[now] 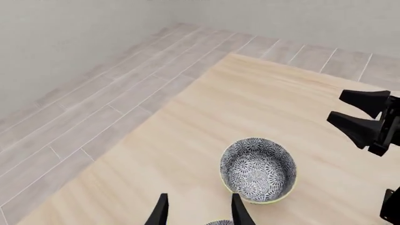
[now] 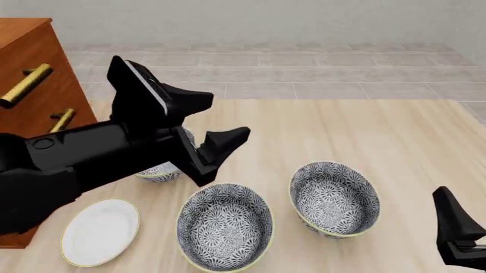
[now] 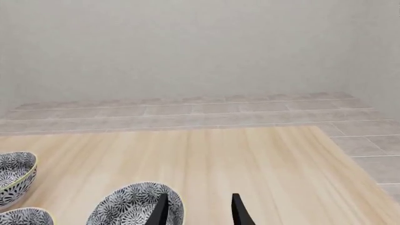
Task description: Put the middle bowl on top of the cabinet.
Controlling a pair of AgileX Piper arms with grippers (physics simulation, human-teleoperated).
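Three patterned bowls stand in a loose row on the table. The middle bowl is the nearest one, and its rim just shows in the left wrist view and the right wrist view. My left gripper hovers open and empty above the table behind that bowl, pointing right; its fingers are spread. The reddish-brown cabinet with brass handles rises at the far left. My right gripper is open and empty, low at the front right.
The right bowl lies between the two grippers. My left arm partly hides the left bowl. A flat white plate lies at the front left by the cabinet. The table's right edge borders tiled floor.
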